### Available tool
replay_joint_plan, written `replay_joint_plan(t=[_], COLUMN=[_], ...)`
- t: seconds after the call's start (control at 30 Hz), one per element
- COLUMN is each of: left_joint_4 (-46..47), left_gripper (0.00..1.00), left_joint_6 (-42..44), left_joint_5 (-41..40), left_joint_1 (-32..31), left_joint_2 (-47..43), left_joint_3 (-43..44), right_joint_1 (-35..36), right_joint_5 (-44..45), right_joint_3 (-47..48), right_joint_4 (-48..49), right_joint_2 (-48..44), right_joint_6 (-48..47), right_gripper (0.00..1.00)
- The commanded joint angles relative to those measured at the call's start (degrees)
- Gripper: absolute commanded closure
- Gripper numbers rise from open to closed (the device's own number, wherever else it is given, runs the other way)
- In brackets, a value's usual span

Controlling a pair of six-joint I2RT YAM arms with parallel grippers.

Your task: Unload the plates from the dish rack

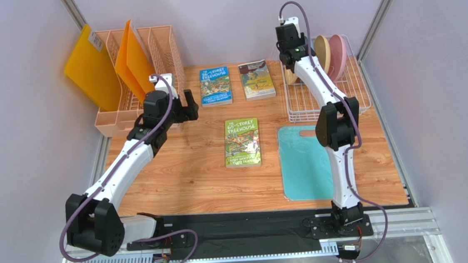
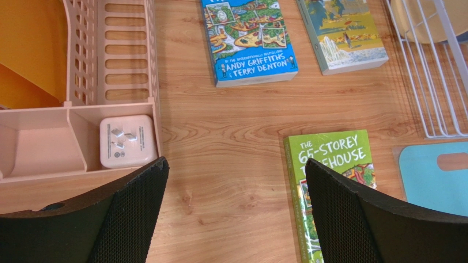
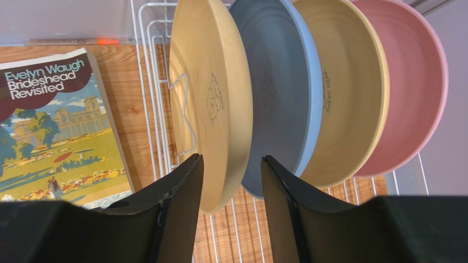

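Note:
Four plates stand on edge in the white wire dish rack (image 3: 147,98): from left to right tan (image 3: 211,98), blue (image 3: 280,98), pale yellow (image 3: 346,93) and pink (image 3: 409,93). My right gripper (image 3: 230,164) is open, and its jaws straddle the lower rim of the tan plate, with a small gap on the right side. From above, this gripper (image 1: 291,55) sits at the rack's (image 1: 359,96) far left end, next to the plates (image 1: 331,55). My left gripper (image 2: 236,170) is open and empty over bare wood, near the organizer (image 1: 194,106).
Three books lie mid-table: a blue one (image 1: 215,86), a Brideshead one (image 1: 256,79) and a green one (image 1: 242,142). A teal cutting board (image 1: 305,163) lies in front of the rack. A peach organizer (image 1: 152,42) with orange folders (image 1: 132,61) and a white charger (image 2: 126,141) stands at the far left.

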Motion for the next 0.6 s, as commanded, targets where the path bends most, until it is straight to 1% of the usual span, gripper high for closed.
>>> replay_joint_plan(t=[0.0, 0.1, 0.2, 0.33, 0.43, 0.47, 0.5, 0.57], left_joint_4=[1.3, 1.6, 1.8, 1.8, 1.8, 1.7, 1.6, 1.4], left_gripper=[0.01, 0.01, 0.01, 0.01, 0.01, 0.0, 0.01, 0.01], left_joint_6=[2.9, 2.9, 3.0, 3.5, 3.9, 4.1, 4.2, 4.5], left_joint_5=[0.1, 0.3, 0.0, -0.1, -0.2, -0.2, -0.2, -0.5], left_joint_1=[-0.4, -0.4, -0.4, -0.5, -0.4, -0.4, -0.4, -0.4], left_joint_2=[1.6, 2.5, 3.0, 3.4, 3.6, 3.5, 3.5, 3.4], left_joint_3=[3.3, 3.3, 3.1, 3.0, 2.9, 2.9, 2.9, 2.9], right_joint_1=[0.8, 1.2, 1.5, 1.8, 1.9, 1.9, 1.7, 1.9], right_joint_5=[3.7, 4.6, 6.1, 7.4, 9.0, 9.5, 10.0, 11.0], right_joint_3=[0.3, 0.9, 1.1, 1.6, 1.0, 0.9, 0.7, 0.5], right_joint_4=[5.4, 5.7, 6.5, 6.2, 6.9, 6.9, 7.0, 7.3], right_joint_2=[0.9, 1.9, 2.9, 4.3, 4.6, 4.6, 4.7, 4.8], right_joint_6=[-2.8, -3.3, -4.5, -5.2, -5.4, -5.6, -5.8, -6.1], right_gripper=[0.53, 0.54, 0.59, 0.61, 0.67, 0.72, 0.81, 0.88])
